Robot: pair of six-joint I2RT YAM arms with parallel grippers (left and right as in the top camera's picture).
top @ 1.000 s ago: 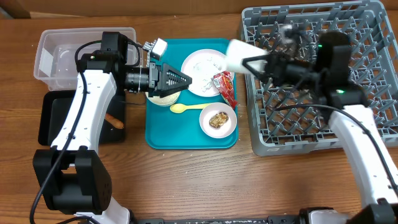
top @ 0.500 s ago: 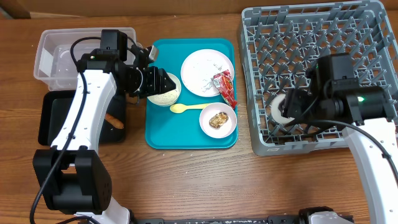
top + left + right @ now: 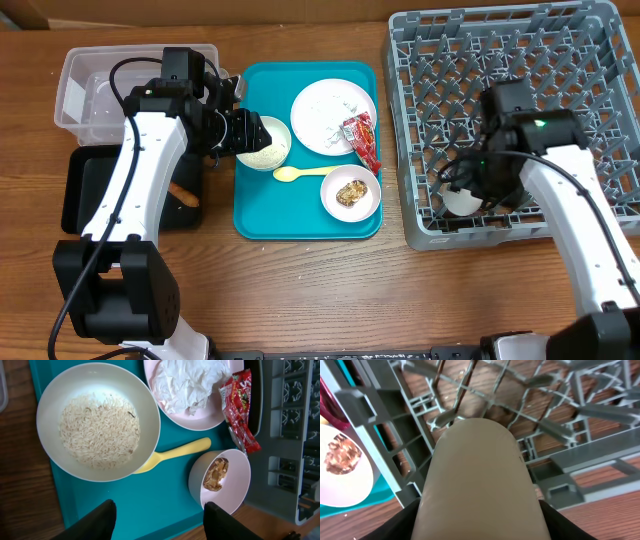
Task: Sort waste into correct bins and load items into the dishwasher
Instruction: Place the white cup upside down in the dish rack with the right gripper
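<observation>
My right gripper (image 3: pixel 480 527) is shut on the small white cup (image 3: pixel 480 475), which it holds low in the front left corner of the grey dishwasher rack (image 3: pixel 520 60); from overhead the cup (image 3: pixel 460 200) shows under that wrist. My left gripper (image 3: pixel 160 510) is open and empty above the teal tray (image 3: pixel 150 505), just short of the bowl of rice (image 3: pixel 97 422). Beyond that bowl lie the yellow spoon (image 3: pixel 175 452), a bowl with a brown lump (image 3: pixel 220 477), a plate with crumpled paper (image 3: pixel 192 390) and a red wrapper (image 3: pixel 240 410).
At the far left stands the clear tub (image 3: pixel 90 90). In front of it is the black tray (image 3: pixel 85 190), with a carrot-like stick (image 3: pixel 183 193) in it. The rack's pegs surround the cup closely.
My right arm carried the cup from over the teal tray to the rack's front left corner and lowered it. The left gripper drew back left a little and its jaws widened.
</observation>
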